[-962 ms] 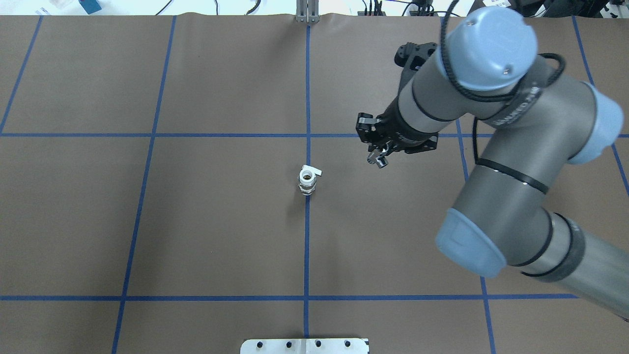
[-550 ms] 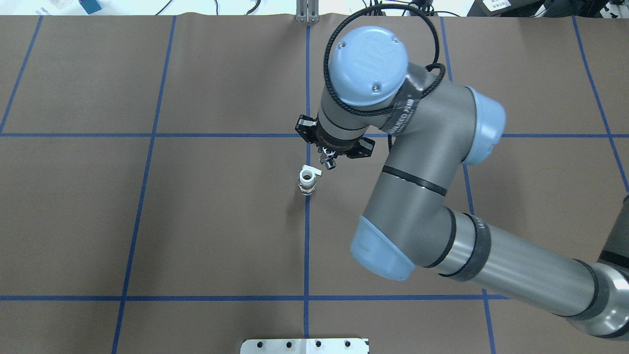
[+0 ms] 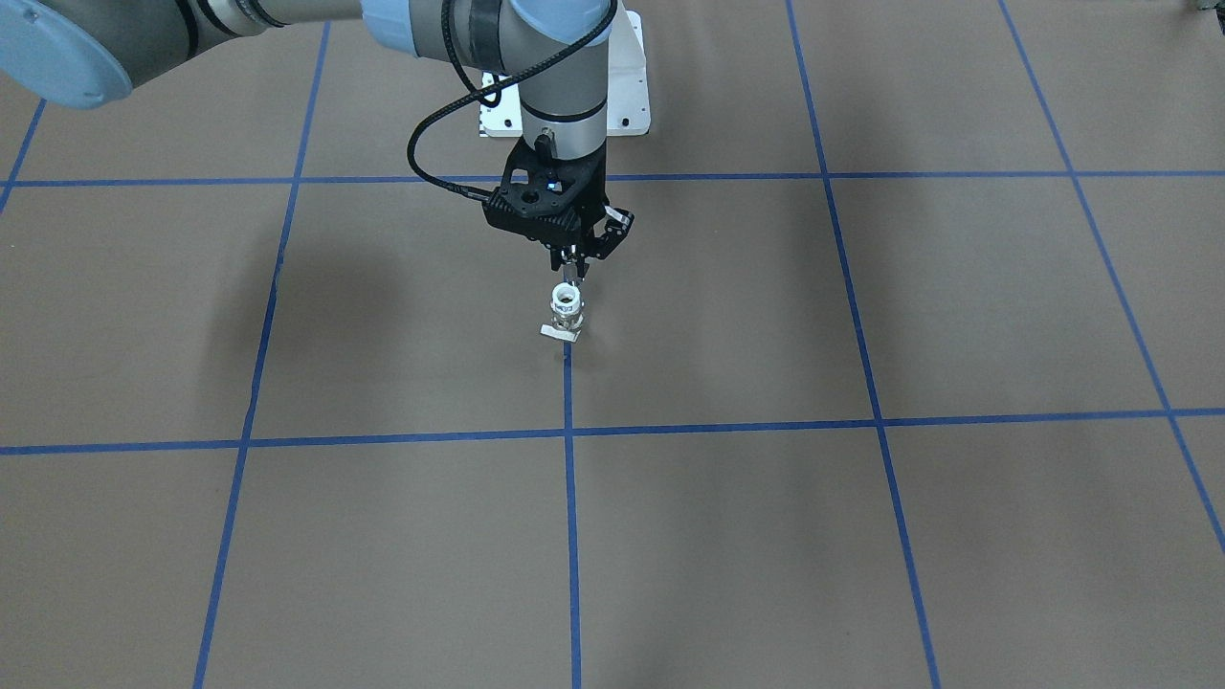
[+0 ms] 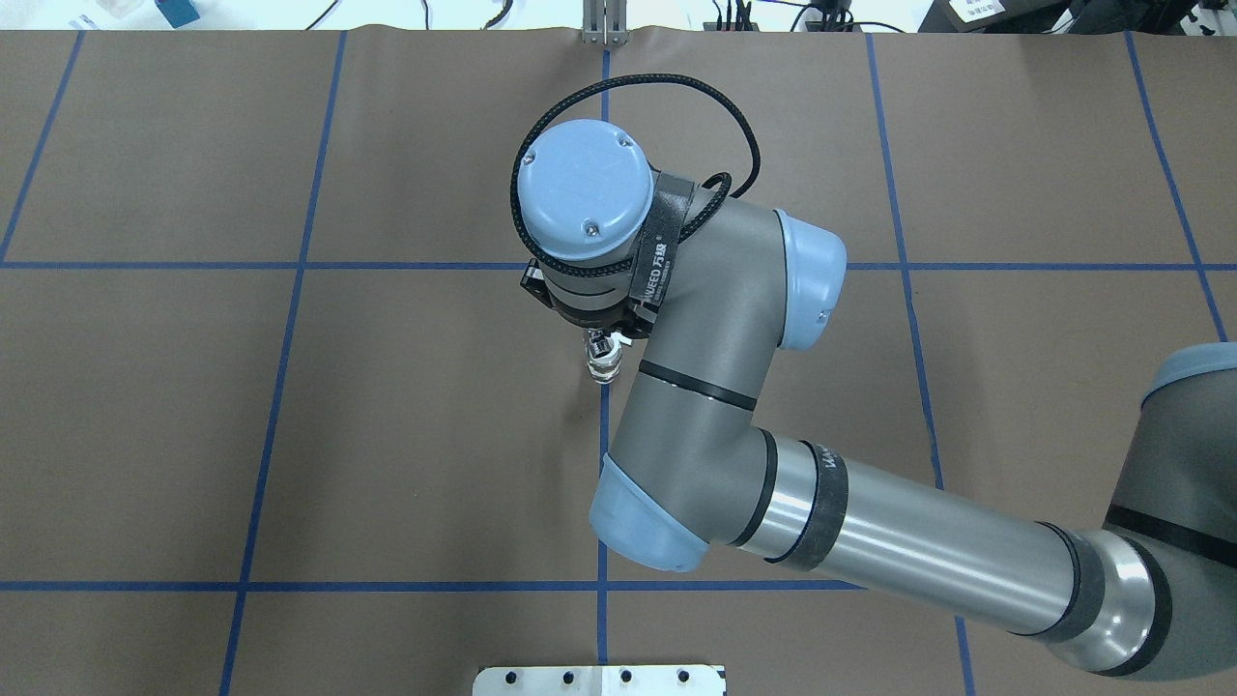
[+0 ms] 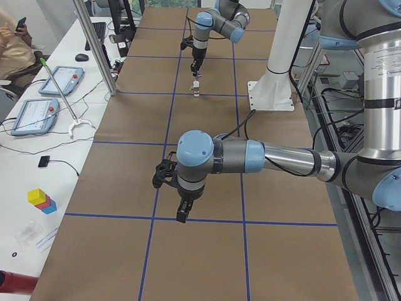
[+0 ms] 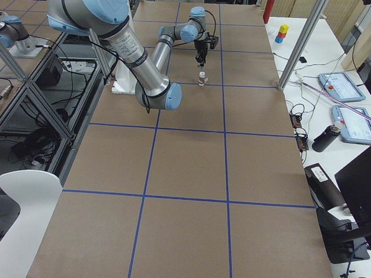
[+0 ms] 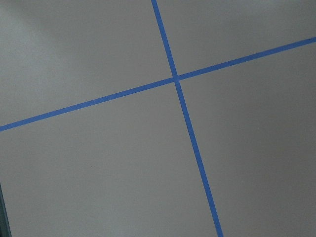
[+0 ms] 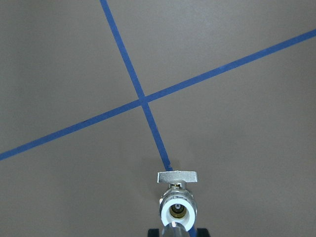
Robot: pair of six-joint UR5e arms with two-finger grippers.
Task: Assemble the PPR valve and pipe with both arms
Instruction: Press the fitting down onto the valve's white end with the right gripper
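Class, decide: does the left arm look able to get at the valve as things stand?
Probably yes, but only from the side: the right tool, holding the pipe, hangs just over the valve; the left arm is far off.

The right arm has swung in from the robot's right side of the tabletop to the centre line, bringing along the right gripper and the pipe clamped in it. A second ago the pipe hung well to the side of the PPR valve. Now it is directly over the valve's open top end, and the wrist partly hides the valve from overhead.
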